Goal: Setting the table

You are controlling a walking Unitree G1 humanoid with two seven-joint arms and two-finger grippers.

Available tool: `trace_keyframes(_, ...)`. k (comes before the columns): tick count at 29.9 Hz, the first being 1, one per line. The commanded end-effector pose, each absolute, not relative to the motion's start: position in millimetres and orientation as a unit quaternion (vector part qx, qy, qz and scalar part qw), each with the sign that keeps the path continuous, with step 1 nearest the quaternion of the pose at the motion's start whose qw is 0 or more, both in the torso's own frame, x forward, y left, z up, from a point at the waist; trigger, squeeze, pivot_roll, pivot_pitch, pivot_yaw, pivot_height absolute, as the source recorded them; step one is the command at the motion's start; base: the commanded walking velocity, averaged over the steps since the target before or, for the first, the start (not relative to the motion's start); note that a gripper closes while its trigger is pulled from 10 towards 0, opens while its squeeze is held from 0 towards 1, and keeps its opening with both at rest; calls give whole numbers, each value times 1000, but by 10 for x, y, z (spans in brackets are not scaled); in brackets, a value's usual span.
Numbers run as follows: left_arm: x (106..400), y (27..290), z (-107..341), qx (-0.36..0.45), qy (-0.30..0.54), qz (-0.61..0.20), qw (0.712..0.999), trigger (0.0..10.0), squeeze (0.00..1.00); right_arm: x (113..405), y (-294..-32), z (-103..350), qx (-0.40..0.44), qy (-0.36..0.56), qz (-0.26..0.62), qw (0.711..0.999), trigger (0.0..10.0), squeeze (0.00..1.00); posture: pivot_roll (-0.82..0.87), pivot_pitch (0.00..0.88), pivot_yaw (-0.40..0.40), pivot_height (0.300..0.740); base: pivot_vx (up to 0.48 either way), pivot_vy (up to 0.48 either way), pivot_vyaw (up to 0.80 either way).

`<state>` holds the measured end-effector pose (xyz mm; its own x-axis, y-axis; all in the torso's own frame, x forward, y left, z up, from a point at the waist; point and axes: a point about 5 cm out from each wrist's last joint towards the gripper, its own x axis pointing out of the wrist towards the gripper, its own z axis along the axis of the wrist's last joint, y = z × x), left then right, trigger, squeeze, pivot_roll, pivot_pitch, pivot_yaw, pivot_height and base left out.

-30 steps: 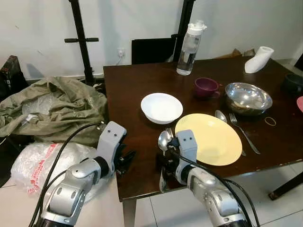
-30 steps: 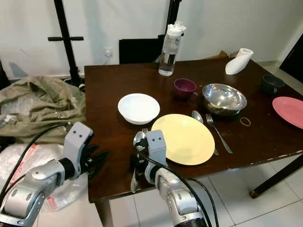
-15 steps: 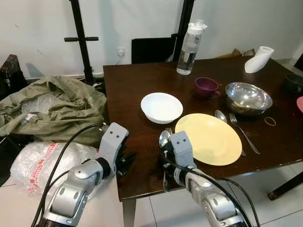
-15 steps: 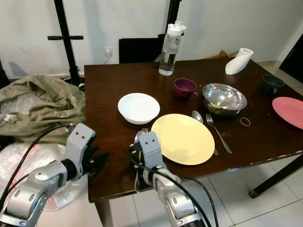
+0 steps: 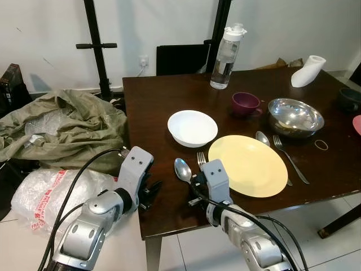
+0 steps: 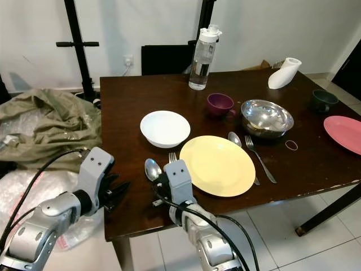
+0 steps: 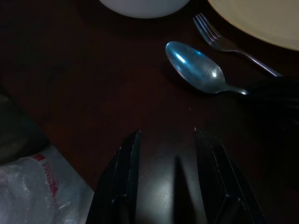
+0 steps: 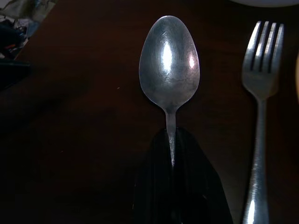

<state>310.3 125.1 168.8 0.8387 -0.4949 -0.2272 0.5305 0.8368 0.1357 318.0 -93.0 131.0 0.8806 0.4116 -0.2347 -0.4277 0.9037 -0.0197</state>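
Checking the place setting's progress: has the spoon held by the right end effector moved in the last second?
Yes. The spoon has shifted to the robot's left, away from the yellow plate; the fork now lies between them.

Place: a room in a home, used for eating.
Furniture: dark wooden table (image 5: 163, 96) on a pale tiled floor (image 5: 186, 248), dark chair (image 5: 181, 59) against a white wall (image 5: 51, 28).
Tableware: yellow plate (image 5: 248, 165), white bowl (image 5: 192, 127), steel bowl (image 5: 295, 115), mug (image 5: 246, 104), water bottle (image 5: 227, 49).
Clutter: olive cloth (image 5: 67, 127), plastic bag (image 5: 51, 192).
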Motion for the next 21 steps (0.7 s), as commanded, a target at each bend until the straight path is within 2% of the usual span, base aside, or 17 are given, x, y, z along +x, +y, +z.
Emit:
trace_keyframes(1,3077,1228,1629,95,101,-273,952,10000,0,3165,-991,1225,-19,128,203,971,0,0,15,172,24,740,0,0,0)
trace_keyframes(6,3091,1251,1751,58,72,-266,960,10000,0,3227,-1014,1658,10,16,196,980,0,0,15,163,28,740,0,0,0)
trace_keyframes(7,3091,1251,1751,58,72,-266,960,10000,0,3227,-1014,1658,10,16,196,980,0,0,15,163,28,740,0,0,0)
trace_keyframes(8,3099,1275,1819,41,56,-259,963,10000,0,3226,-1026,1783,25,-15,189,982,2784,0,16,158,29,740,0,0,0)
trace_keyframes(9,3105,1345,1928,19,30,-236,971,10000,0,3188,-1062,1974,56,-62,171,982,10000,0,20,144,34,740,0,0,0)
trace_keyframes(13,3082,1380,1963,20,20,-224,974,10000,0,3126,-1091,2044,71,-85,159,981,10000,0,23,136,36,740,0,0,0)
trace_keyframes(16,3009,1363,1926,43,13,-206,978,10000,0,2992,-1177,2010,96,-101,120,983,10000,0,23,128,43,740,0,0,0)
trace_keyframes(21,2967,1295,1878,27,11,-194,981,10000,0,2876,-1351,1921,109,-104,57,987,10000,0,16,127,51,740,0,0,0)
